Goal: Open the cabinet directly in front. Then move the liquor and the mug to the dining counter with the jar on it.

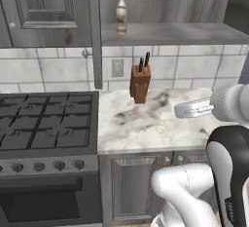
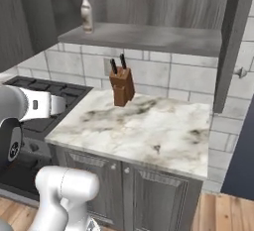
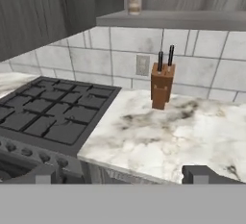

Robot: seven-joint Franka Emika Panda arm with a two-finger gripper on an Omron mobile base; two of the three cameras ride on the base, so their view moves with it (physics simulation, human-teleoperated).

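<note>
The end effector (image 3: pixel 122 175) hangs with jaws wide and empty in front of the marble tabletop (image 1: pixel 146 123), about level with the open cabinet's shelf. The liquor (image 1: pixel 121 12) stands upright on its shelf, above the knife block (image 1: pixel 140 82). A hasty reach could clip the shelf edge or topple the slim bottle.

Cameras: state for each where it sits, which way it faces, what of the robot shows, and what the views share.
Left base view: behind the arm to its left, facing forward and down at the stove, marble worktop and open cabinet; white arm at lower right.
Right base view: behind to its right, facing the same worktop; arm at lower left.
Hand view: on the hand, looking along the open gripper across the stove; fingertips at the bottom.
Shared: the knife block and the liquor on the cabinet shelf.
</note>
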